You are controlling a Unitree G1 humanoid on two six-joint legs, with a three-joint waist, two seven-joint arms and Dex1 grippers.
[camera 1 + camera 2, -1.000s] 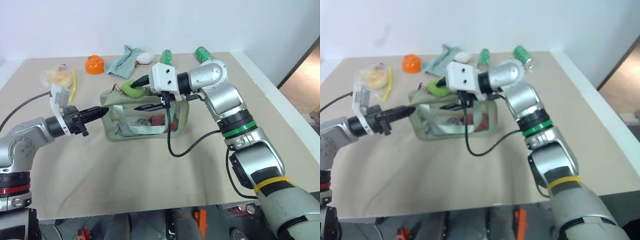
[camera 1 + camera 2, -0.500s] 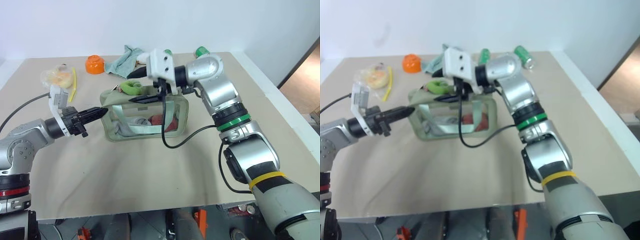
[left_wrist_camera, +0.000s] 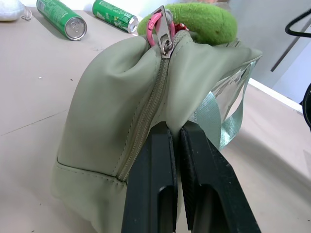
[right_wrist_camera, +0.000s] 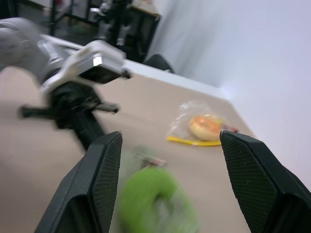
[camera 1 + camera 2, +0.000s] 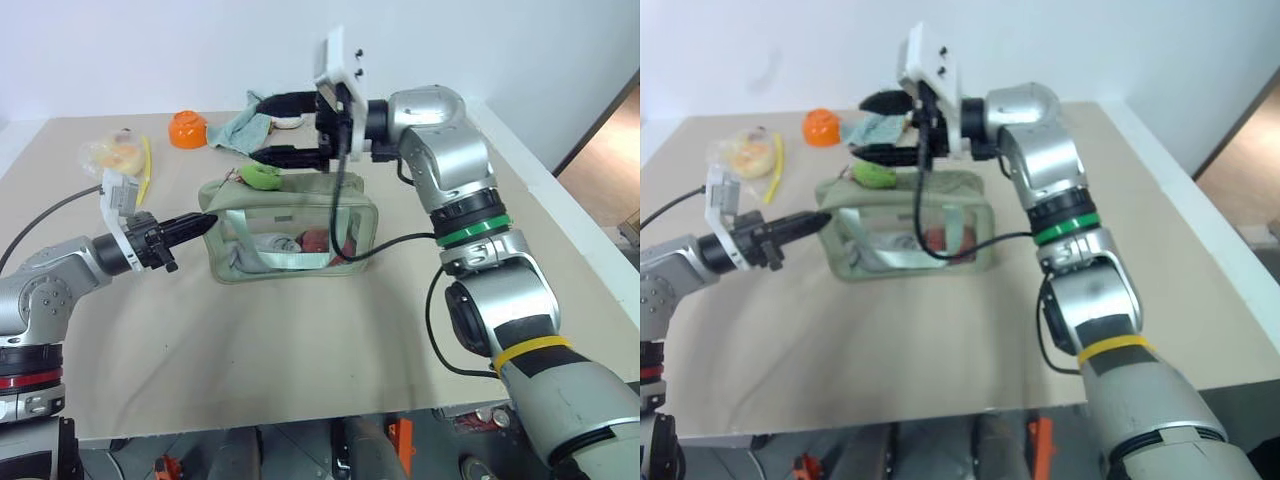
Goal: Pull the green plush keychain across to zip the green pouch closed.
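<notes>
Head views: green pouch (image 5: 290,232) mid-table, long axis running L–R; green plush keychain (image 5: 262,176) sits on its top at the L end. R gripper (image 5: 268,127) hovers above and just behind the keychain, fingers spread, empty. L gripper (image 5: 196,224) pressed shut on the pouch's L end fabric. Inside, thru the clear panel: something red and something pale (can't tell what).

L wrist: fingers (image 3: 154,179) pinch fabric beside the zipper; slider at the keychain, so the zip looks open.

R wrist: keychain lies below, between the open fingers.
</notes>
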